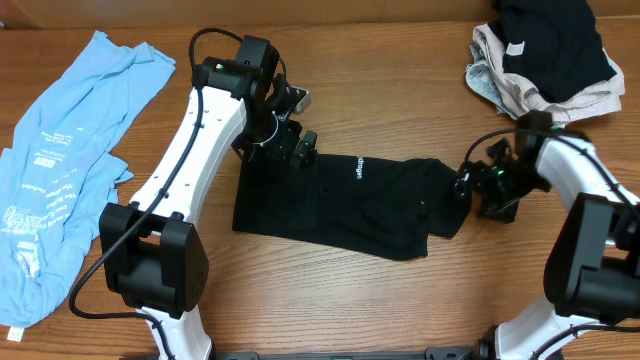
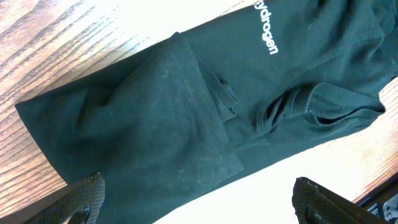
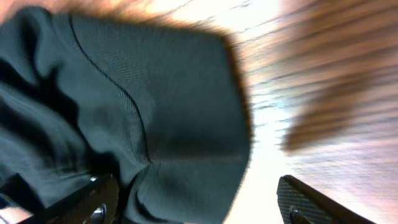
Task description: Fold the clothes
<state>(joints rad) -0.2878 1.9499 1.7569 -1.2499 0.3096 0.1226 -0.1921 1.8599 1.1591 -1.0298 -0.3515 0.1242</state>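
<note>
Both sets of fingers are sitting wide apart right now, and neither one is holding anything. The left fingers (image 2: 87,194) are hovering over the far-left corner of the black garment (image 1: 340,205), right above a doubled-over flap and a puckered seam. The right fingers (image 3: 96,202) are straddling the garment's right-hand end, with cloth lying by one finger and bare desk (image 1: 400,60) showing toward the other. That wrist view is blurry, so I can't tell if anything is actually touching the fabric.

The garment itself is lying as a long band across the middle of the desk, with the white logo (image 1: 359,168) facing up toward the far edge.

Here's what I'm worrying about:

- **Left side:** the fingers could be closing on just the top layer of that flap, so the fold would be peeling open on the lift.
- **Right side:** the fingers are lining up close to the hem, so a shallow pinch could be slipping off.
- **Both arms:** if one is pulling harder, the whole band is probably sliding and skewing on the smooth wood instead of folding.

The blue shirt (image 1: 70,160) along the left edge and the clothes pile (image 1: 545,60) in the far-right corner are lying well apart from all this, so I'm not expecting snags there.
</note>
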